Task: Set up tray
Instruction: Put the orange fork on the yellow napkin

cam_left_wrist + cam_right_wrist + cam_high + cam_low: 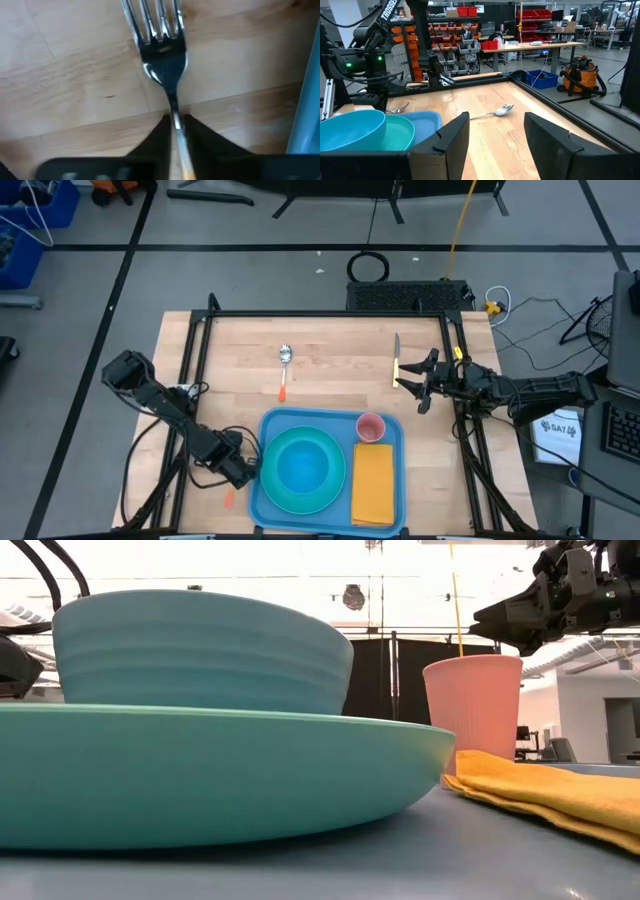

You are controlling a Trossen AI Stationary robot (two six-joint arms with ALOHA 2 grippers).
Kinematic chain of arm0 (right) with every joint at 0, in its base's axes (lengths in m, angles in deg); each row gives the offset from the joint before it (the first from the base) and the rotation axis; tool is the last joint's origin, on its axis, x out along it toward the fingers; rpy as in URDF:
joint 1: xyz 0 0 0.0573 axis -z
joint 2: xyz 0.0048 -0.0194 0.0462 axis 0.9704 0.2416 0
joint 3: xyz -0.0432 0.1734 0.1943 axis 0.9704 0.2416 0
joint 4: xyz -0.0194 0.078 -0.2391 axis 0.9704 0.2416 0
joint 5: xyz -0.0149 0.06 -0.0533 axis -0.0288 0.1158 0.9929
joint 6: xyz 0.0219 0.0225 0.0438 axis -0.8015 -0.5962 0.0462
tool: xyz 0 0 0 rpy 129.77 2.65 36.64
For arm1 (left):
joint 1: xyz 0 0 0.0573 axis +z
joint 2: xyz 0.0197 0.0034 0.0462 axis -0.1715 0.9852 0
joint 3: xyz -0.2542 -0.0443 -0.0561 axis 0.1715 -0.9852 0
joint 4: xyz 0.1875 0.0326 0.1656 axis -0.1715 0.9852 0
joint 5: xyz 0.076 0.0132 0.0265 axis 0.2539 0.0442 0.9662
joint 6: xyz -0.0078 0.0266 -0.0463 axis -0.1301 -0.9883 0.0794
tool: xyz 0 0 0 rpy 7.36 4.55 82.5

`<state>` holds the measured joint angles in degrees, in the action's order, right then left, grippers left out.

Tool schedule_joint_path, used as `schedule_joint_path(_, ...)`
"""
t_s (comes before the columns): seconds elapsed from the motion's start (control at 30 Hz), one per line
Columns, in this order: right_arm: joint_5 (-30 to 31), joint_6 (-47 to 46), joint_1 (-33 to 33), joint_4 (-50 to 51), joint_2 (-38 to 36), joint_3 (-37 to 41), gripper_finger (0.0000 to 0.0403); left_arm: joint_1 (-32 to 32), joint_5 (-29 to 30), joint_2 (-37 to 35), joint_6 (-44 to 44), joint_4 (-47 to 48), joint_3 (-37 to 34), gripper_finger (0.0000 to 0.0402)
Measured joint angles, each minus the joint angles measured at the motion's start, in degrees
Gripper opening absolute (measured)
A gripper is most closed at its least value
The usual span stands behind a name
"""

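The blue tray lies at the table's near middle. It holds a turquoise plate with a bowl, a pink cup and an orange napkin. My left gripper is at the tray's left rim, shut on a fork with an orange handle. My right gripper is open and empty, raised above the table beside a yellow-handled knife. A spoon lies flat on the wood at the far middle. My left gripper pinches the fork's thin neck, just behind the tines, between its two fingers. The fingers point down at the fork, and the tines lie to one side of them over the wood. I cannot tell whether the fork is lifted off the table.
A black frame rail runs along the table's left, far and right sides. Bare wood lies between the spoon and the knife. The tray's rim is close beside the fork.
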<state>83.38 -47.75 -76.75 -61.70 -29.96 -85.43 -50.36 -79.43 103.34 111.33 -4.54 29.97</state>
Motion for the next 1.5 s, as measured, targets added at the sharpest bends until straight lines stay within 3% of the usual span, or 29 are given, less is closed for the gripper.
schedule_joint_path(0.07,0.00,-0.17,-0.01,0.00,0.00,0.00,0.0183,-0.03,0.43,-0.12,-0.61,-0.02,-0.01,0.0016)
schedule_joint_path(0.3,0.00,-0.34,-0.02,0.02,0.00,0.00,0.0183,0.01,2.31,-1.15,-3.81,0.82,-0.16,0.0010)
schedule_joint_path(0.47,0.02,-0.70,-0.02,0.02,0.00,0.00,0.0183,0.39,11.18,-6.72,-5.25,7.41,2.04,0.0010)
schedule_joint_path(0.63,0.04,-1.07,-0.02,0.02,0.00,0.00,0.0183,2.37,20.60,-11.57,-10.23,16.35,9.95,0.0010)
schedule_joint_path(0.83,0.08,-1.44,-0.02,0.01,0.00,0.00,0.0183,7.37,24.29,-11.13,-22.36,28.51,23.76,0.0010)
schedule_joint_path(0.97,0.09,-1.65,-0.02,0.00,0.02,0.00,0.0183,12.98,26.99,-9.03,-34.28,28.51,30.34,0.0010)
schedule_joint_path(1.1,0.11,-1.70,0.00,-0.11,0.02,0.00,0.0183,19.08,25.41,-5.80,-46.42,28.28,35.20,0.0010)
schedule_joint_path(1.27,0.17,-1.74,-0.01,-3.11,2.18,0.00,0.0183,26.70,25.45,-1.78,-60.45,22.00,38.90,0.0010)
schedule_joint_path(1.5,0.15,1.06,0.00,-21.17,14.57,0.00,0.0183,35.32,22.14,2.14,-73.63,8.81,38.98,0.0010)
